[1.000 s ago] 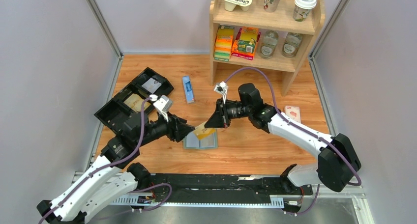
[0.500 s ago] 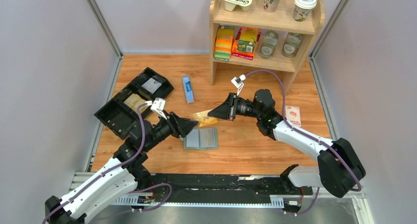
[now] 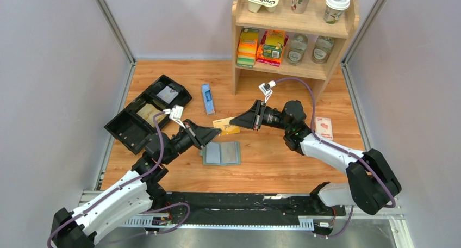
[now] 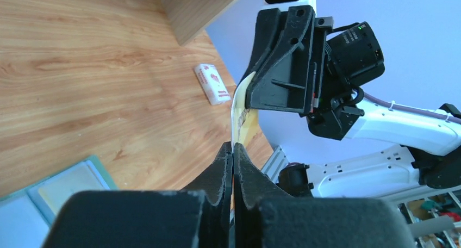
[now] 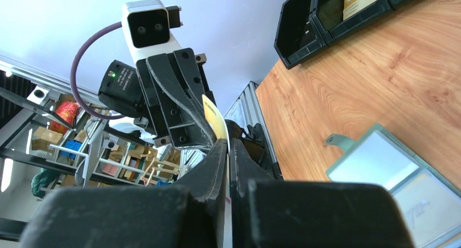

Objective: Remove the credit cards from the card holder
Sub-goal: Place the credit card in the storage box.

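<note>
A golden-orange credit card hangs above the table between my two grippers. My left gripper is shut on its near-left end. My right gripper pinches the opposite end. In the left wrist view the card rises from my left gripper, bent slightly toward the other arm's black fingers. In the right wrist view the card stands between my right gripper. The card holder lies open on the wood below them, its pale blue-grey pages up.
A black compartmented tray sits at the left with a tan card in one compartment. A narrow blue box lies behind the grippers. A wooden shelf stands at the back right, and a white-pink packet lies to the right.
The right gripper lifted the card off the open card holder and carried it back and up. The left gripper, open before, has shut on the card's other end.
</note>
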